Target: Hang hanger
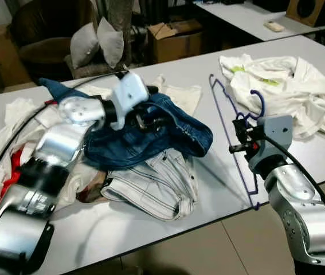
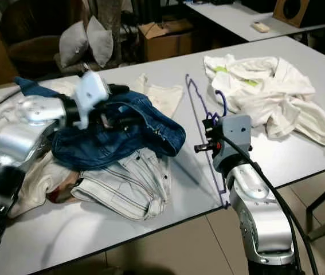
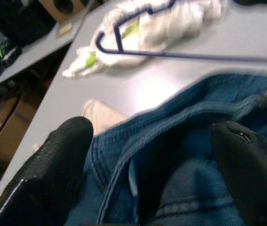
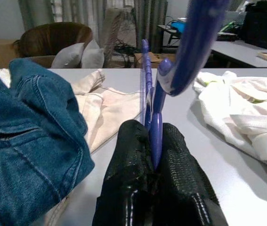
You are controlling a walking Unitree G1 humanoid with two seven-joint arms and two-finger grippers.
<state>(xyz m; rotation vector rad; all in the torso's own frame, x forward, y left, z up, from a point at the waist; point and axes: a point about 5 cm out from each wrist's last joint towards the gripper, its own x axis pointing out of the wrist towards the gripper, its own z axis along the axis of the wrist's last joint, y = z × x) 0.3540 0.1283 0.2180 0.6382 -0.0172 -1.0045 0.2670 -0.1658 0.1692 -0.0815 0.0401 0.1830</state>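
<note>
The right pincer (image 4: 153, 155) is clamped tight on the thin blue-purple wire hanger (image 1: 229, 123), its two black fingers (image 4: 128, 155) pressed against the neck just below the hook. In the head views this pincer (image 2: 208, 137) sits at about three o'clock of the scene, above the grey table (image 1: 151, 229) near its front edge. The hanger stands tilted, its hook curling at the pincer, one long side running back toward twelve o'clock and the other down toward the table's front edge at five o'clock.

The left pincer (image 3: 152, 155) is spread wide, one black finger (image 3: 53, 174) on each side of a fold of the dark blue denim jeans (image 1: 151, 129). From the head it (image 1: 148, 117) lies at about ten o'clock, reaching over the top of the jeans pile.

Under the jeans, toward six o'clock, lies a folded pair of pale whitewashed jeans (image 1: 156, 183). A cream garment (image 1: 182, 94) lies flat at twelve o'clock. A heap of crumpled white clothes (image 1: 282, 86) with a lime-green mark covers the table at two o'clock, close beside the hanger. More white and red cloth (image 1: 4, 143) lies at nine o'clock under the left arm.

Beyond the table stand a brown armchair (image 1: 47, 40), two grey cushions (image 1: 96, 43) and a cardboard box (image 1: 176, 37).
</note>
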